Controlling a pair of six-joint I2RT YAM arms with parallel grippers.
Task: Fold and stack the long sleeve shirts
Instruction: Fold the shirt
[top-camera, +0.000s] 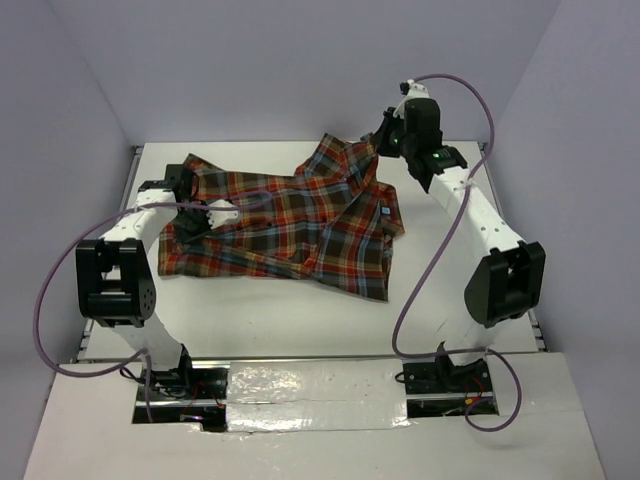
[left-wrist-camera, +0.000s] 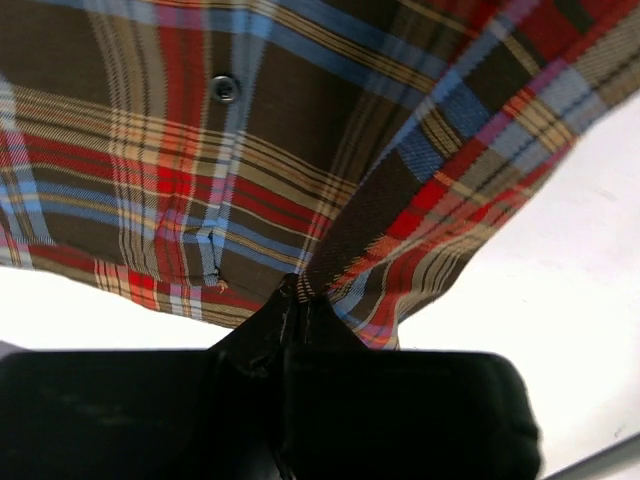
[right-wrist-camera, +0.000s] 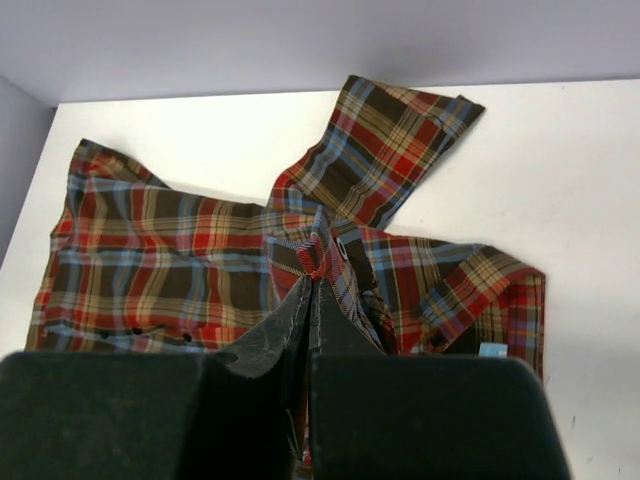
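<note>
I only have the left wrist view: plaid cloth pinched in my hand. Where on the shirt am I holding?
Observer: The left hand pinches the shirt near its left end.
Operator: And the right hand?
Observer: The right hand is shut on a fold near the far right, raised into a peak.
Operator: Anything hanging off the table?
Observer: Yes, a sleeve end pokes past the back edge of the white table.

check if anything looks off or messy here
The shirt lies crooked and bunched on the table, not flat. The left claw and right claw each pinch a fold, so the cloth puckers there.
</note>
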